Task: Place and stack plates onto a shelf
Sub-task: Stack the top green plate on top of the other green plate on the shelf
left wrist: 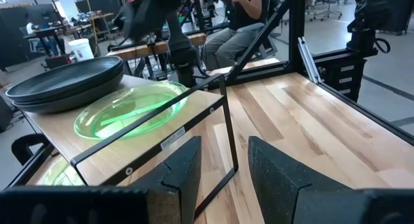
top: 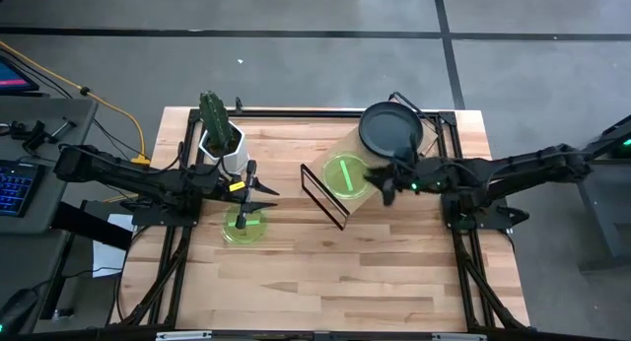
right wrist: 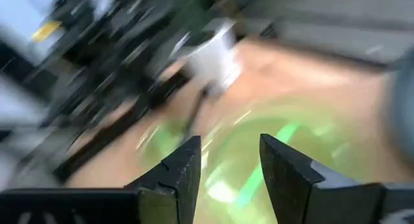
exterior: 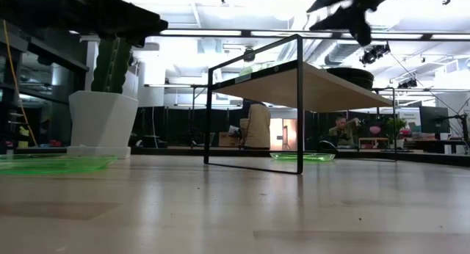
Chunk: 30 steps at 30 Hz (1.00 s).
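Note:
The shelf (top: 367,154) stands mid-table on black wire legs, its wooden top (exterior: 316,85) above the tabletop. On it sit a stack of dark plates (top: 390,129) (left wrist: 65,81) at the far end and a green plate (top: 345,175) (left wrist: 129,111) nearer. Another green plate (top: 244,226) (exterior: 51,164) lies flat on the table to the shelf's left. My left gripper (top: 258,191) (left wrist: 223,179) hovers open high above that plate's far edge, pointing at the shelf. My right gripper (top: 386,183) (right wrist: 229,179) is open above the shelf's green plate, holding nothing.
A white pot with a green cactus (top: 222,134) (exterior: 103,122) stands just beyond the left gripper. A green shape (exterior: 302,157) shows on the table under the shelf; what it is, I cannot tell. Bare wood (top: 345,282) spreads along the near side. People sit in the room behind.

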### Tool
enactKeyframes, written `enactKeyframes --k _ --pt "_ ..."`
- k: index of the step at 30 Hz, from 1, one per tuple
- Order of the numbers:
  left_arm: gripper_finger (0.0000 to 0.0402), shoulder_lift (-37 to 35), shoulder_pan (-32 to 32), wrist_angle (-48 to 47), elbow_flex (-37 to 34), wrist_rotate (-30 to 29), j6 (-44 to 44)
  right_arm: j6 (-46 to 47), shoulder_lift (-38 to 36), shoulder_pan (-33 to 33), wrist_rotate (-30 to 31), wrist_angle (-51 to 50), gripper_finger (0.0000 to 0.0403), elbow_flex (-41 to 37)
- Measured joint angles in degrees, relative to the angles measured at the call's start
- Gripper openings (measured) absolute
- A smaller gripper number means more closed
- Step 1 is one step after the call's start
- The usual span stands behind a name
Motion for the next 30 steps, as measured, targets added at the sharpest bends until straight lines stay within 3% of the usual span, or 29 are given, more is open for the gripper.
enactKeyframes --k 4,8,10,16,23,26,30 --pt "0.0115 0.00 0.00 -0.20 0.00 0.00 0.00 7.05 -0.17 8.14 -8.42 -8.58 0.0138 1.90" --pt "0.0115 0.00 0.00 -0.25 0.00 0.00 0.00 16.79 1.15 19.00 -8.48 -12.81 0.0138 0.74" --pt "0.0115 -0.01 0.00 -0.16 0.00 0.00 0.02 22.58 2.73 24.56 -4.54 -16.86 0.0138 -0.16" --pt "0.0115 0.01 0.00 0.28 0.00 0.00 0.00 40.71 9.28 36.47 15.02 -21.26 0.0138 -7.43" --pt "0.0115 0.00 0.00 0.26 0.00 0.00 0.04 59.49 18.24 38.33 29.95 -18.48 0.0137 -16.92" --pt "0.0115 0.01 0.00 0.26 0.00 0.00 0.09 59.75 22.70 35.96 34.31 -14.61 0.0136 -19.11" --pt "0.0115 -0.01 0.00 0.26 0.00 0.00 0.11 56.77 29.22 31.83 35.69 -10.52 0.0115 -19.38"
